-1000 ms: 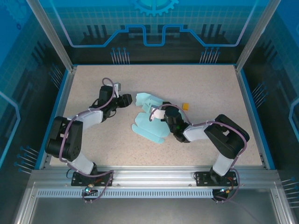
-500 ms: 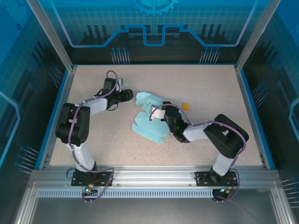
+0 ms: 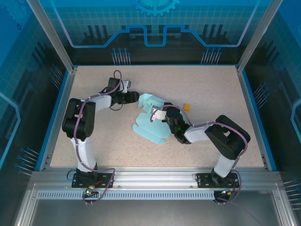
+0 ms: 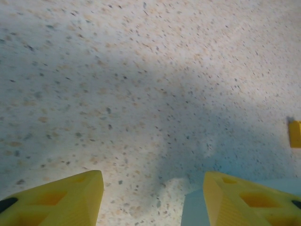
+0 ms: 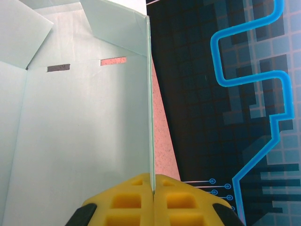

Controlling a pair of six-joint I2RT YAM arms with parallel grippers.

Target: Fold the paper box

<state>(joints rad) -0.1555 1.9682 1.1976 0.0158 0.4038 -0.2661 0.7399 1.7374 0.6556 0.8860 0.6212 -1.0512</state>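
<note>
The paper box [image 3: 149,123] is a pale light-blue die-cut sheet, partly folded, lying mid-table with flaps spread. My right gripper [image 3: 158,114] is shut on one raised panel of it; in the right wrist view the yellow fingers [image 5: 127,200] pinch the thin edge of the upright panel [image 5: 80,132], left of which a broad panel has two slots near the top. My left gripper [image 3: 136,97] is open just left of the sheet's far corner. In the left wrist view its fingers [image 4: 61,197] straddle bare tabletop, with a corner of the paper box [image 4: 194,209] beside the right finger.
A tiny orange block [image 3: 187,107] lies right of the sheet and shows at the edge of the left wrist view as the orange block [image 4: 295,133]. The speckled table [image 3: 197,84] is ringed by a blue rim and frame posts.
The left arm has swung its gripper right and slightly farther, up to the sheet's far-left corner. The right gripper and the sheet have stayed put.
</note>
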